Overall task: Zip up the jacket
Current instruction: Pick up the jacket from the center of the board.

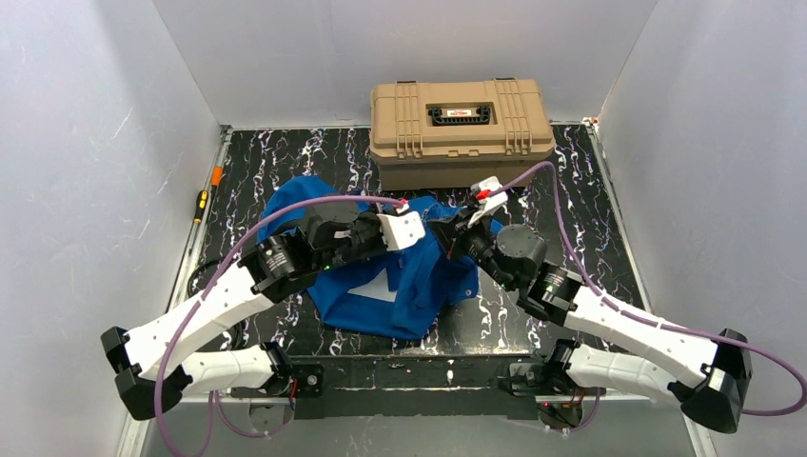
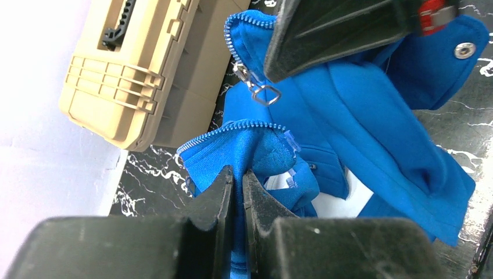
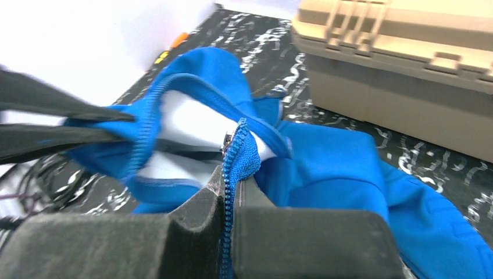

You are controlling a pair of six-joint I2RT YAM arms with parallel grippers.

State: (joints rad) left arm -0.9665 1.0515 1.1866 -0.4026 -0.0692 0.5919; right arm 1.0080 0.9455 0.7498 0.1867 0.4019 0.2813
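Observation:
The blue jacket (image 1: 428, 295) lies crumpled mid-table, open, with its pale lining showing. My left gripper (image 1: 430, 231) is shut on one front edge of the jacket (image 2: 256, 145), just below its row of zipper teeth (image 2: 227, 129). My right gripper (image 1: 457, 233) is shut on the other front edge (image 3: 325, 168), with the zipper teeth (image 3: 228, 192) running between its fingers. The metal zipper slider (image 3: 228, 139) sits just above the right fingertips, and its pull (image 2: 261, 90) hangs free. The two edges are held close together, not joined.
The tan hard case (image 1: 462, 129) stands just behind the jacket and close to both grippers; it also shows in the left wrist view (image 2: 128, 81). Two screwdrivers (image 1: 202, 202) lie along the left edge of the table. White walls enclose three sides.

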